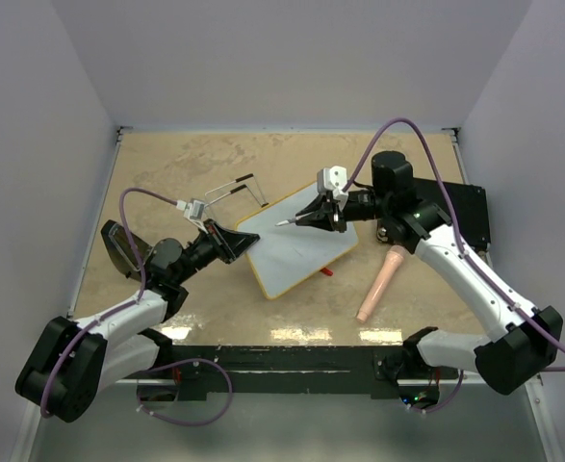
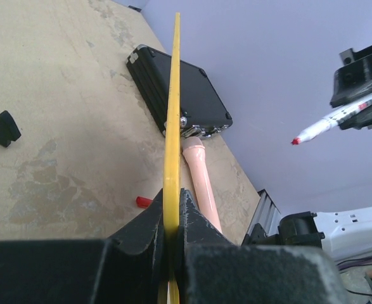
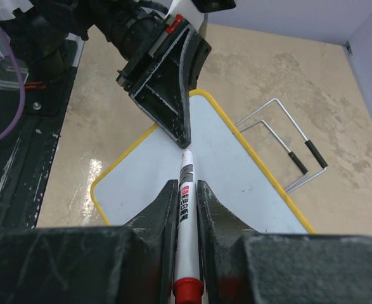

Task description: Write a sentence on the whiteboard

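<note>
1. Whiteboard point(image 1: 301, 252) sits at the centre of the table, turned askew, with its yellow rim all round and its face plain white in the overhead and right wrist views.
2. At the board's 9 o'clock edge the left gripper point(image 1: 243, 243) is clamped narrow on the rim.
3. At the board's 1 o'clock the right gripper point(image 1: 311, 218) pinches a marker point(image 1: 293, 220) between closed fingers, with the red tip pointing toward 9 o'clock over the board's upper corner.
4. In the left wrist view that tip stands apart from the board.
5. A red cap point(image 1: 327, 272) lies at the board's 4 o'clock edge, with a pink cylinder point(image 1: 378, 281) just beyond it.
6. A black case point(image 1: 467, 214) lies at the table's 3 o'clock side.
7. A wire stand point(image 1: 234, 189) lies at the board's 11 o'clock.
</note>
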Tool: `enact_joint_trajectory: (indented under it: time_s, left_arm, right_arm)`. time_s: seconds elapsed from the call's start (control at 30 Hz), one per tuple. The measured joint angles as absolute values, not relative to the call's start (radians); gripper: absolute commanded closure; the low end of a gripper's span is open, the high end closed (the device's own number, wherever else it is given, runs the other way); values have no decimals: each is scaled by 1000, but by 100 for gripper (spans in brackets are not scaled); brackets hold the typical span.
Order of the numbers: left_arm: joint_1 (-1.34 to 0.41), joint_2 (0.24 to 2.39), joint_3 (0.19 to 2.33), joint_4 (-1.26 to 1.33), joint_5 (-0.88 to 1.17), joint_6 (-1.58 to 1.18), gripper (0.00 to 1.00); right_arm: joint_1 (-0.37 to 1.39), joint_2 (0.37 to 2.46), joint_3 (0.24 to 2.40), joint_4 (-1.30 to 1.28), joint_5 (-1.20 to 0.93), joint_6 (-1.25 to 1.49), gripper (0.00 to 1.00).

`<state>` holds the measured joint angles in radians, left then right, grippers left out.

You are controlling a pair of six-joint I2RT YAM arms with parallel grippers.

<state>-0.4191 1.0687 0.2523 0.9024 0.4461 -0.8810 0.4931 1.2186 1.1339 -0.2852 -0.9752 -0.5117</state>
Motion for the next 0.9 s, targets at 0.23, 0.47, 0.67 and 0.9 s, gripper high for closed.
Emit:
enact_joint_trajectory:
  time_s: [0.23,0.47,0.67,0.9]
  left_arm:
    - [-419,1047,253,868,423,-881,100]
    - [-419,1029,255,842,398,-888,100]
    - [-419,1032,255,845,380,-925,100]
    - [-419,1043,255,844,376,-936,100]
  right_arm:
    - [514,1221,1189,-337,-934,-537,100]
    - [520,1190,1150,-309,-913,-504,100]
    - [542,1192,1141,-305,-880,-511,100]
    - [573,1206,1124,-281,-869,-513,100]
